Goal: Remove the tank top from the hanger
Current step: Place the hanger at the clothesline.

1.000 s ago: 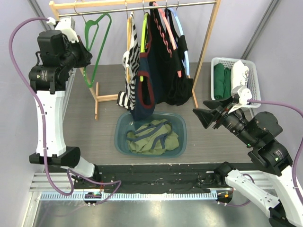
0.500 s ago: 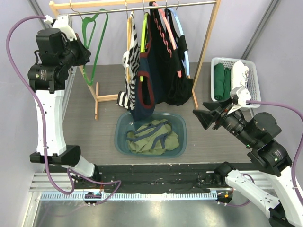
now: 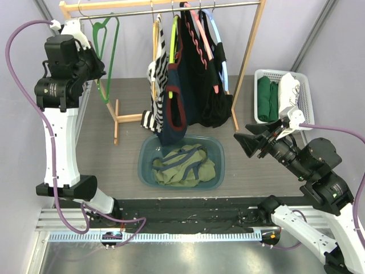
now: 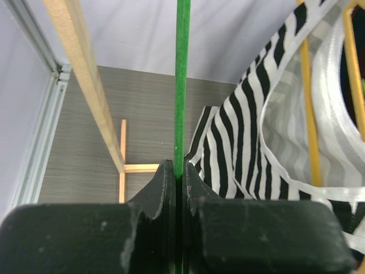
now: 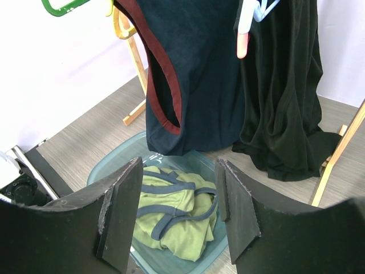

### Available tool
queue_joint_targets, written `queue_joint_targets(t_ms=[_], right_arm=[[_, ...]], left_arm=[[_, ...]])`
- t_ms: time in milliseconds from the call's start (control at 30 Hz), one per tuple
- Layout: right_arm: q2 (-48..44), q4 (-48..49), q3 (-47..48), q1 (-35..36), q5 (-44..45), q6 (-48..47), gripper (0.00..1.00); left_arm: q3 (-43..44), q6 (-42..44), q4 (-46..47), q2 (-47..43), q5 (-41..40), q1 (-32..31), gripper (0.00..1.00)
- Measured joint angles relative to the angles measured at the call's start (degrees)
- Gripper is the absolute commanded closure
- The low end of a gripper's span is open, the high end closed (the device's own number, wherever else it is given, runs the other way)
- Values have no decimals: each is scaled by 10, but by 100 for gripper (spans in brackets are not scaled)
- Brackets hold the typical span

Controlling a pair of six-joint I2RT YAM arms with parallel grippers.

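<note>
Nearest, on the right, the right pincer (image 3: 246, 142) hangs above the tabletop (image 3: 108, 162) with its fingers spread apart and nothing between them. It is aimed left toward the middle of the scene.

Just beyond it, in the centre, sits a rectangular blue-green basin (image 3: 144, 155). An olive tank top (image 3: 183, 165) with grey-blue trim lies crumpled inside it, free of any hanger. This looks like the garment the task names. If so, the removal itself is done and the top is already dropped in the basin.

Farther back stands the wooden rack (image 3: 251, 51). Several clothes hang on it side by side: a black-and-white striped garment (image 3: 155, 85), a navy top with red trim (image 3: 174, 117) whose hem hangs just above the basin's far rim, and a black garment (image 3: 210, 100). On the far right, a white basket (image 3: 308, 97) holds folded green and white cloth.

At the far left, up by the rail, the left pincer (image 4: 175, 169) is closed tightly on one thin arm of a bare green hanger (image 3: 114, 51). The hanger's hook is at the rail, though the pictures do not settle whether it rests there. What seems left is seating the empty hanger and letting go.

No brand, label or writing can be read anywhere.
</note>
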Motion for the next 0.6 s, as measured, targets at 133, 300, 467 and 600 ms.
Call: queue_joint_targets(t_ms=[133,300,467,600], right_arm=[[-2,0,-1,0,0,0,40],[-3,0,-1,0,0,1,40],[-3,0,-1,0,-1,2,40],[-3,0,-2,0,0,2,37]], left_arm=[[-6,2,-5,2,-19,0,100],[-10,5,-15,5,-33,0,100],[-11,14,-15,5,-41,0,100],[-17,26,-14,3,-42,0,37]])
